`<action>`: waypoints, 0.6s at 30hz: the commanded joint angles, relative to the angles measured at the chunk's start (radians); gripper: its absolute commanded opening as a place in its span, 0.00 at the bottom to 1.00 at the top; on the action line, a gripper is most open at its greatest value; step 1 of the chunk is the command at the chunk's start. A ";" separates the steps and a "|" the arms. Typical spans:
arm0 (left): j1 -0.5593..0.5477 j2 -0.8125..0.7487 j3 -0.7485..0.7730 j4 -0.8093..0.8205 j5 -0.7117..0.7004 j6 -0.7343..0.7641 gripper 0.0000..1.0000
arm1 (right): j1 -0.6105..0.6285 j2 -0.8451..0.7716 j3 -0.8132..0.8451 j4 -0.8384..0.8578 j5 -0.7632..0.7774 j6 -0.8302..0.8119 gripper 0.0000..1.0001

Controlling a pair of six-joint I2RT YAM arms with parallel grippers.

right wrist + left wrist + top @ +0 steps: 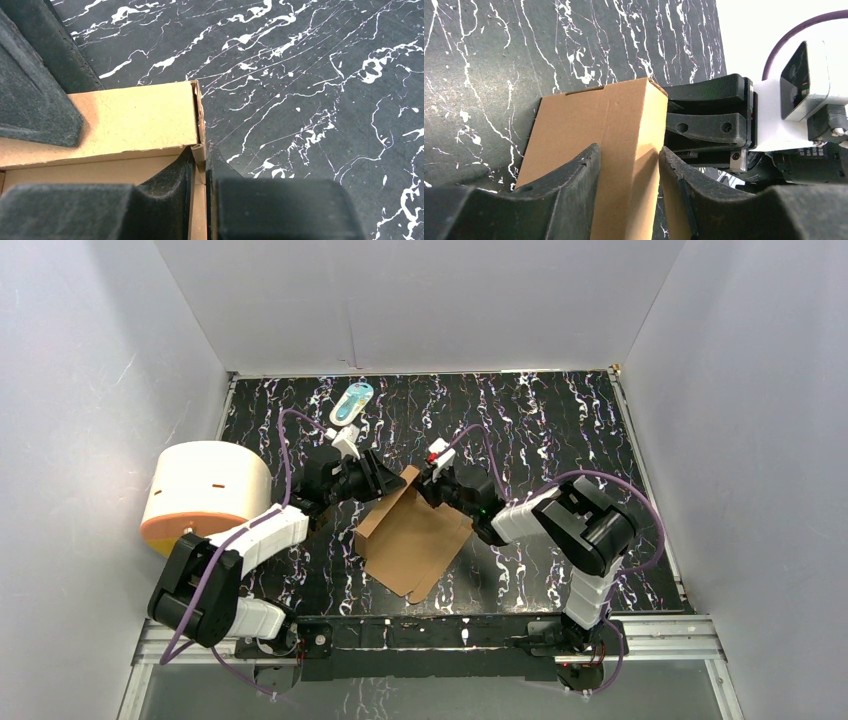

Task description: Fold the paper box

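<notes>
Paper box (418,540) is lying mid-tabletop (560,430), its raised far wall (614,115) standing between both arms: left fingers (569,185) part open at its sides, right fingers (160,195) pinching its far-right corner.

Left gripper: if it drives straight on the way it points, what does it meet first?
The paper box: its raised flap already sits inside the left gripper. Just past the flap's far edge, the right gripper looks next in line, though depth is unclear.

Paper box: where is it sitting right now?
In the top view the paper box lies at the middle of the table, its far edge raised between the left gripper and right gripper, only the right one pinching it.
</notes>
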 commanded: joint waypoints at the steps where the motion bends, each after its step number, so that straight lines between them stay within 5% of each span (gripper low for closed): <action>1: -0.024 0.004 0.014 -0.051 0.106 -0.024 0.45 | -0.008 0.031 -0.013 0.217 0.071 -0.020 0.12; 11: -0.025 0.028 0.003 -0.003 0.163 -0.073 0.46 | -0.008 0.084 -0.018 0.312 0.254 0.012 0.14; 18: -0.024 0.011 -0.002 0.000 0.168 -0.079 0.50 | -0.006 0.103 0.001 0.312 0.220 0.036 0.15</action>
